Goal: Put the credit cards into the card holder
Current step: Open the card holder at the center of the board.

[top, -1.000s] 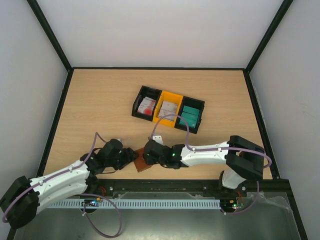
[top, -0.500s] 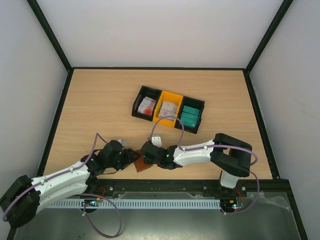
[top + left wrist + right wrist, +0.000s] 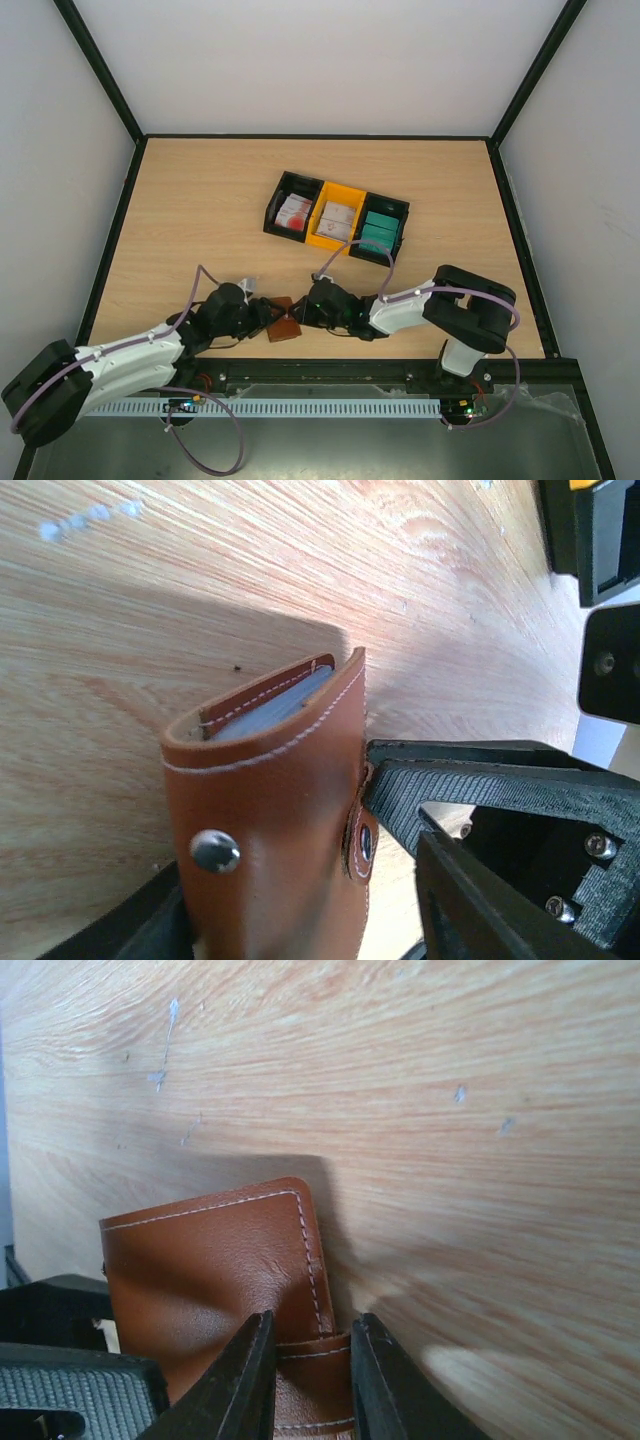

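Two grippers, one card holder [image 3: 284, 322]. The left gripper [image 3: 265, 865] is closing on the folded body between its fingers. The right gripper [image 3: 312, 1332] is pinched narrow on the snap tab [image 3: 312, 1360] at its tips. The leather looks soft, light and slick: you should pull gently by the tab only, or the body may slip.

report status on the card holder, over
Left gripper closing on card holder, folded. Right gripper pinching its snap tab. Credit cards in the bins; nothing blocking.
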